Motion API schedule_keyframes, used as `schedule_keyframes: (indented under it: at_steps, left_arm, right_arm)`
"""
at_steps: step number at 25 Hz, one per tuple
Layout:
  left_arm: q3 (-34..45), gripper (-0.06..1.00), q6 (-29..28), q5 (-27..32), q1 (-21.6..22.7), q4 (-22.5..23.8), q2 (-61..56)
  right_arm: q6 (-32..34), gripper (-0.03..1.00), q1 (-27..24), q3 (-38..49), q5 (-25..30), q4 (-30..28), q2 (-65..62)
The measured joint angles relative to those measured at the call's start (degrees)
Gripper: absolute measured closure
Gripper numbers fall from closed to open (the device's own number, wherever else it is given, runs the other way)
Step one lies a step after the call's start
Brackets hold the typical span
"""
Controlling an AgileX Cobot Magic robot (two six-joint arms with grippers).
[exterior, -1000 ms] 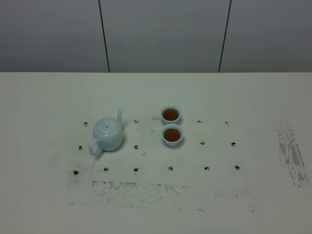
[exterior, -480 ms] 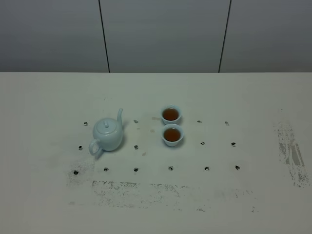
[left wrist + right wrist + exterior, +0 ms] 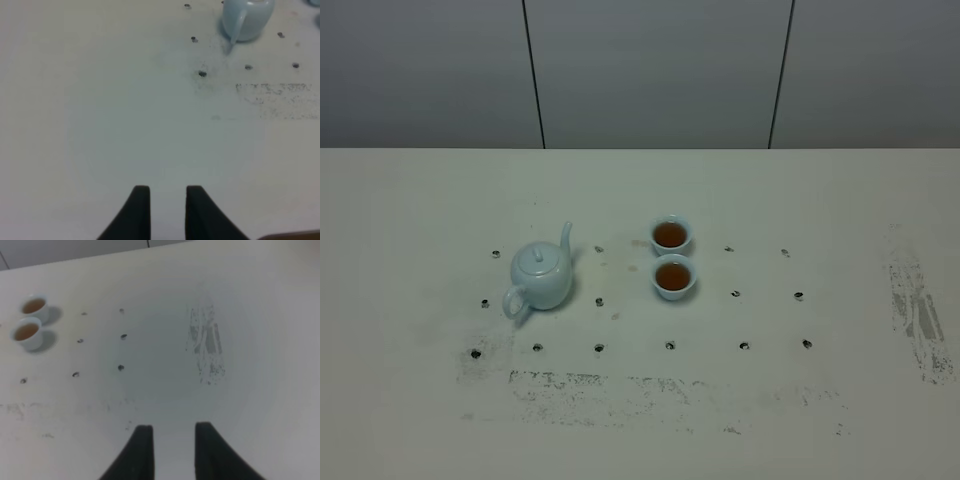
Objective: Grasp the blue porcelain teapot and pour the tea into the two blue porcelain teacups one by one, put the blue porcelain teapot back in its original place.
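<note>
The blue porcelain teapot (image 3: 540, 278) stands upright on the white table, left of centre, with its lid on and its spout pointing away. Its base and handle also show at the edge of the left wrist view, teapot (image 3: 247, 20). To its right the two blue porcelain teacups stand close together, the far teacup (image 3: 671, 235) and the near teacup (image 3: 674, 277). Both hold brown tea, as the right wrist view also shows (image 3: 34, 307) (image 3: 27, 333). My left gripper (image 3: 168, 192) and right gripper (image 3: 174, 430) hover over bare table far from these things. Each has a narrow gap with nothing in it. Neither arm appears in the high view.
Small black dots (image 3: 599, 348) mark a grid on the table around the teapot and cups. A scuffed grey patch (image 3: 600, 395) runs along the front, and another scuffed patch (image 3: 918, 315) lies at the right. A grey panelled wall (image 3: 650, 70) stands behind the table.
</note>
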Motion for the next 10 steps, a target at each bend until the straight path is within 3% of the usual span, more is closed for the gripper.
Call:
schedule_keyframes:
  at_steps: [10]
  left_arm:
    - [0.0, 0.71, 0.1, 0.0, 0.0, 0.0, 0.0]
  right_arm:
    - [0.0, 0.75, 0.0, 0.0, 0.0, 0.0, 0.0]
